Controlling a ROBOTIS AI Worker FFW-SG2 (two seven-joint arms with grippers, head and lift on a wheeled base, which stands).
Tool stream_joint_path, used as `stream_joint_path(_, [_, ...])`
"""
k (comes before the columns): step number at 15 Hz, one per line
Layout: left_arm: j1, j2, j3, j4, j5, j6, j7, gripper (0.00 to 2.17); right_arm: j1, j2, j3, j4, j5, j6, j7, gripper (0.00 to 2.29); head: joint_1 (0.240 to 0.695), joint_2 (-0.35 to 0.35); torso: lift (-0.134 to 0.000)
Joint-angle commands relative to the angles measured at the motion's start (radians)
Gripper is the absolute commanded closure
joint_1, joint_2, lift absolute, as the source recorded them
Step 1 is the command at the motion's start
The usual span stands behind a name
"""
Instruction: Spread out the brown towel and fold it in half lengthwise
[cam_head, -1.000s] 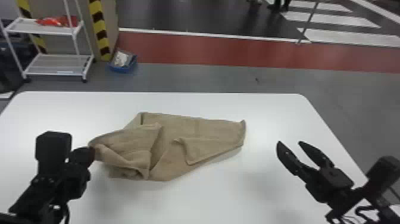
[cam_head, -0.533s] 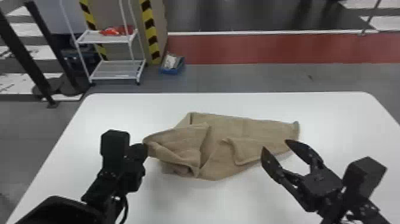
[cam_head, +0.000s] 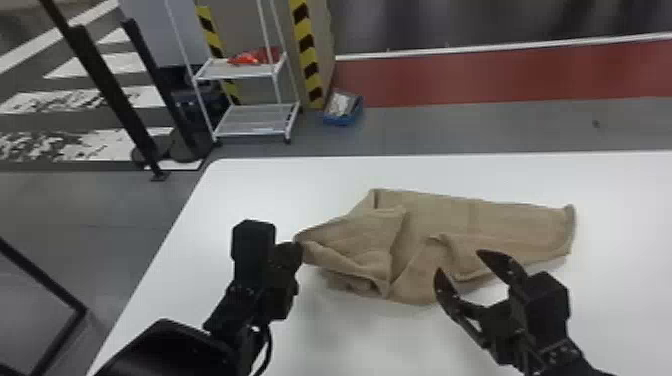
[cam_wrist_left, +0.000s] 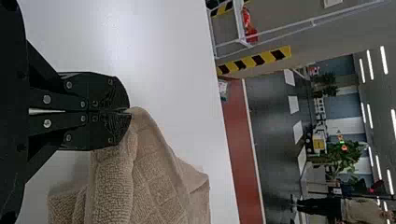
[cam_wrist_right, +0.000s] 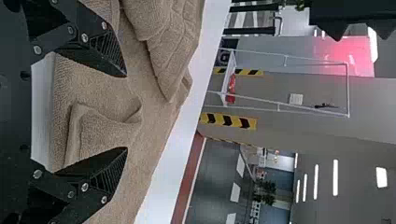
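Observation:
The brown towel (cam_head: 435, 225) lies crumpled and partly folded over on the white table, with a loose flap near its middle. At its left corner is my left gripper (cam_head: 299, 245); in the left wrist view that gripper (cam_wrist_left: 130, 111) is shut, with the corner of the towel (cam_wrist_left: 154, 177) pinched at its tips. My right gripper (cam_head: 457, 262) is over the towel's near edge, fingers spread. In the right wrist view the open right gripper (cam_wrist_right: 126, 112) has the towel (cam_wrist_right: 105, 95) beyond its fingers, a small folded flap showing between them.
The white table (cam_head: 280, 185) extends around the towel, its left edge running near my left arm. Beyond it on the floor stand a white wire shelf (cam_head: 255, 120) with red items and a blue bin (cam_head: 343, 112); black posts (cam_head: 110, 95) rise farther left.
The head view has turned toward the left. My right gripper has come leftward from beside the towel to its near edge, still open. The left gripper stays at the towel's left corner.

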Motion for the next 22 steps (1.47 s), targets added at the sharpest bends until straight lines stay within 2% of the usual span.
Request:
stream_joint_path(1, [0.005, 0.001, 0.007, -0.001, 0.000, -0.008, -0.002, 1.24, -0.033, 0.004, 0.013, 0.042, 0.027, 0.027, -0.021, 0.38, 0.695, 0.219, -0.125])
stream_joint_path(9, [0.006, 0.001, 0.010, 0.005, 0.000, -0.020, -0.005, 1.24, -0.089, 0.004, 0.002, 0.146, 0.052, 0.043, -0.021, 0.38, 0.695, 0.216, -0.125])
stream_joint_path(14, [0.000, 0.002, 0.010, 0.016, 0.000, -0.023, -0.006, 1.24, -0.097, 0.004, -0.001, 0.149, 0.050, 0.040, -0.021, 0.59, 0.695, 0.212, -0.125])
stream_joint_path(17, [-0.009, 0.002, 0.010, 0.027, 0.000, -0.027, -0.008, 1.24, -0.097, 0.004, -0.007, 0.141, 0.039, 0.043, -0.021, 0.59, 0.695, 0.212, -0.125])
stream_joint_path(19, [-0.011, 0.002, 0.011, 0.028, 0.000, -0.023, -0.006, 1.24, -0.097, 0.004, -0.027, 0.141, 0.032, 0.052, -0.021, 0.77, 0.695, 0.210, -0.125])
stream_joint_path(22, [-0.018, 0.002, 0.013, 0.030, -0.001, -0.023, -0.006, 1.24, -0.097, 0.004, -0.058, 0.137, 0.013, 0.055, -0.021, 0.77, 0.695, 0.199, -0.125])
